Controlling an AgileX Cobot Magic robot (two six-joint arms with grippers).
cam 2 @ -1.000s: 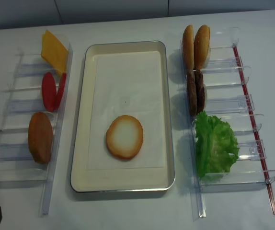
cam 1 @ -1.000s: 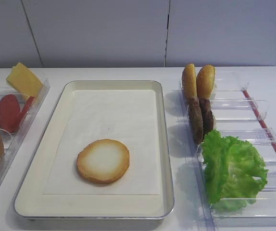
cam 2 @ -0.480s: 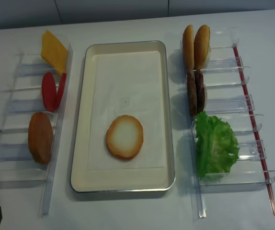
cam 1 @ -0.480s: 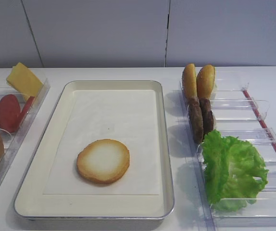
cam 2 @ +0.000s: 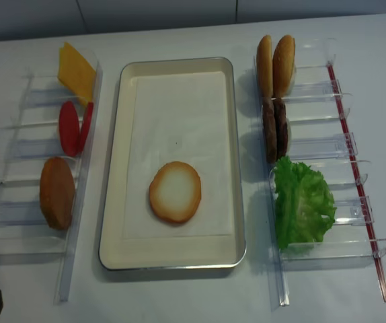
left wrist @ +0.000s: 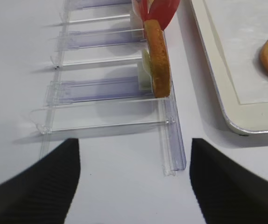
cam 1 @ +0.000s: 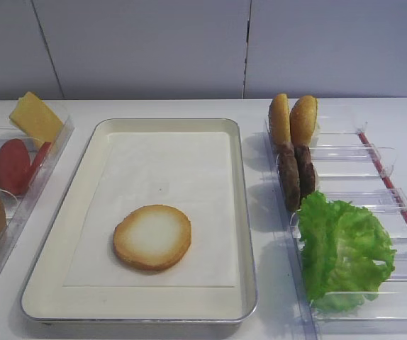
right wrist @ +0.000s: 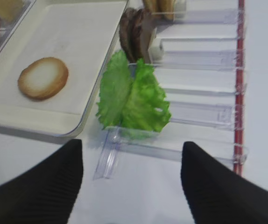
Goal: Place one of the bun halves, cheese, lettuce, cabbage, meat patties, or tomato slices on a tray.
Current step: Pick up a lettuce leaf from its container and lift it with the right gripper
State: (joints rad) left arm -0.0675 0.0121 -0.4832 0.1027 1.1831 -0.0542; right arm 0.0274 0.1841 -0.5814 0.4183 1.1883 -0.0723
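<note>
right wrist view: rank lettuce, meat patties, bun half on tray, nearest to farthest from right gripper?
1. lettuce, dead ahead of the right gripper, in the bin.
2. bun half, left, on the tray.
3. meat patties, behind the lettuce.
2 and 3 are close.

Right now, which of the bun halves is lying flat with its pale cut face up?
The bun half on the tray. The others stand on edge in the clear bins: two at the far right, one at the near left.
</note>
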